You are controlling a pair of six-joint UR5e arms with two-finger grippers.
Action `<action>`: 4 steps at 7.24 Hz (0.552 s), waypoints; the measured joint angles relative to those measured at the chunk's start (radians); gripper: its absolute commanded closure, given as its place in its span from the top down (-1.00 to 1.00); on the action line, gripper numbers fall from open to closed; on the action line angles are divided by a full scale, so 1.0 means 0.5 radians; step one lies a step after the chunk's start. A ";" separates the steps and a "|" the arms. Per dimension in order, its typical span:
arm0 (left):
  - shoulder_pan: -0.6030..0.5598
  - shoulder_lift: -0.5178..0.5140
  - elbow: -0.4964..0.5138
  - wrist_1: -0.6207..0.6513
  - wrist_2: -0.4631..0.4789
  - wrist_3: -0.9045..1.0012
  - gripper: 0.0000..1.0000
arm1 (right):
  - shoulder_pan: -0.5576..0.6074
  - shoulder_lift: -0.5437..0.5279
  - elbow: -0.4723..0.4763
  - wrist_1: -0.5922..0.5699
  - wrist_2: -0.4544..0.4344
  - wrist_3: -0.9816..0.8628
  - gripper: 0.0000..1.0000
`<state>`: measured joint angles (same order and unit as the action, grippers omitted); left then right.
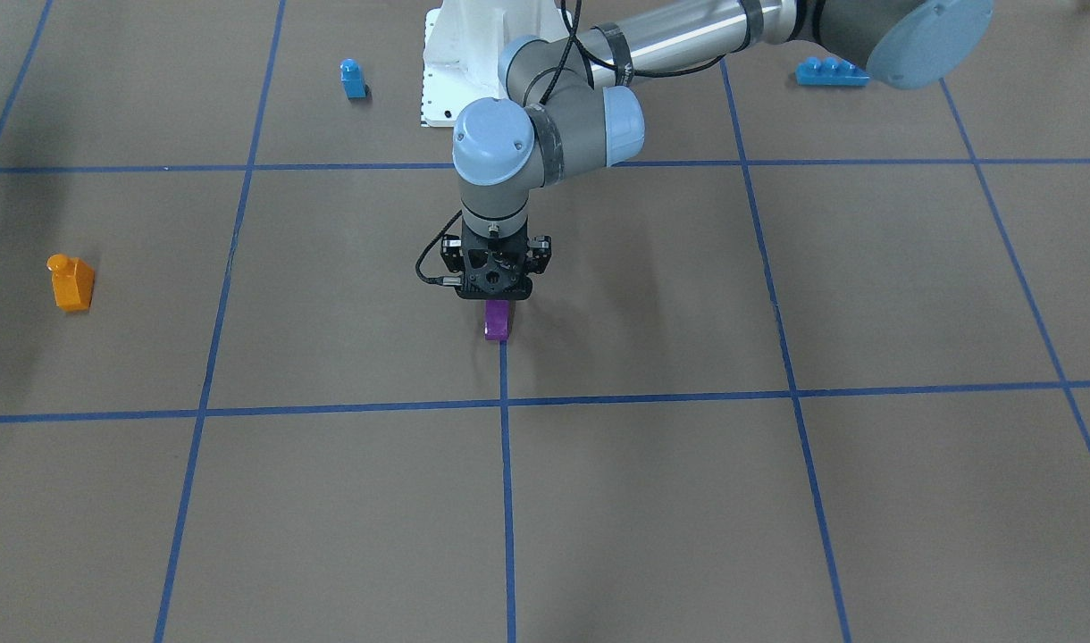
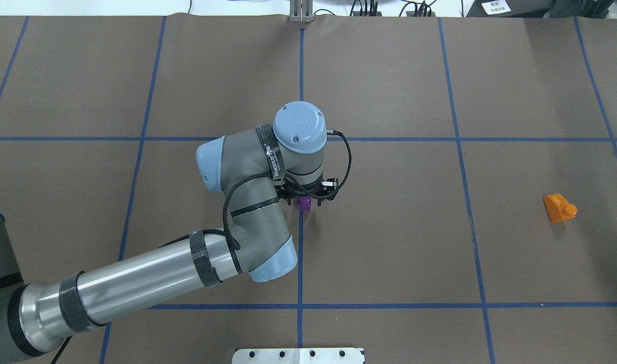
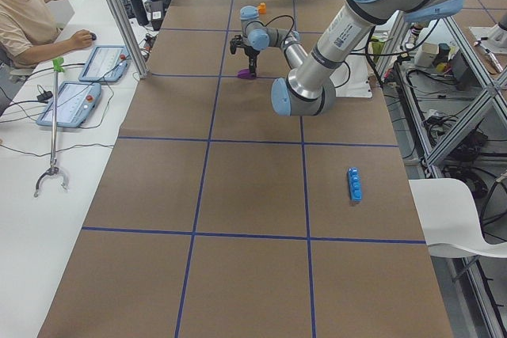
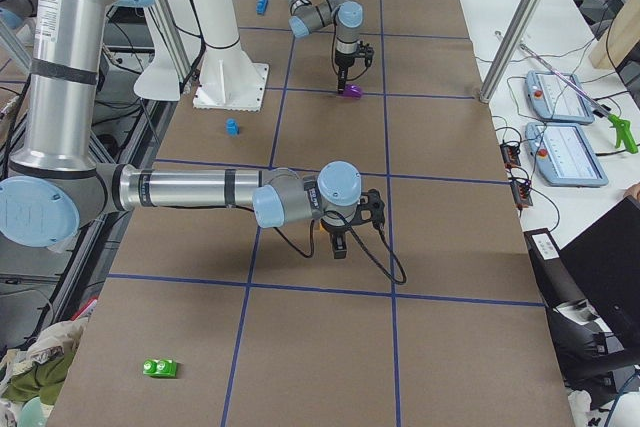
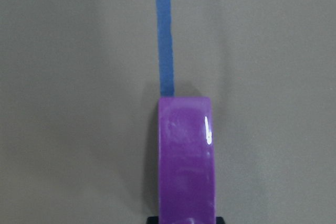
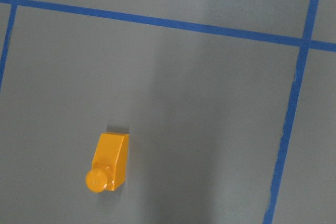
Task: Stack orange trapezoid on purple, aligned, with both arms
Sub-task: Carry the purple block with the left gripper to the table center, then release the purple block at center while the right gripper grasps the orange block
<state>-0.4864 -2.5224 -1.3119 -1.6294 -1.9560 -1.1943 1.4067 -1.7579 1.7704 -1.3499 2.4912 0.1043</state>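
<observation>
Left gripper (image 1: pixel 497 305): opening at the purple brick (image 1: pixel 497 321), at the end of a blue tape line (image 1: pixel 507 500).
Right gripper (image 4: pixel 339 247): jaw state could not be told.
Orange trapezoid (image 2: pixel 559 208): lay well apart.

Your left arm (image 2: pixel 136 278) is a polished silver tube joined to matte grey elbow housings, each closed by a round light-blue cap (image 2: pixel 299 126) dotted with small screws. Black bands (image 2: pixel 203 259) wrap the tube, and a black strap (image 2: pixel 272 157) with white lettering rings the wrist. A thin black cable (image 2: pixel 349 156) loops to the black left gripper (image 1: pixel 497 305). Your right arm (image 4: pixel 190 189) is built alike. The white pedestal (image 4: pixel 215 37) has bolt holes along its base plate.
</observation>
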 measured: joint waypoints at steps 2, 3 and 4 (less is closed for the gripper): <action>-0.023 0.008 -0.148 0.025 -0.005 -0.138 1.00 | -0.036 0.001 0.015 0.003 -0.001 0.045 1.00; -0.034 0.025 -0.264 0.076 -0.007 -0.176 1.00 | -0.111 0.001 0.030 0.033 -0.016 0.168 1.00; -0.046 0.062 -0.390 0.147 -0.008 -0.191 1.00 | -0.240 -0.005 0.043 0.141 -0.088 0.390 1.00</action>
<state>-0.5096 -2.4913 -1.5070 -1.5561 -1.9602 -1.2898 1.2867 -1.7604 1.7917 -1.2794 2.4473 0.2991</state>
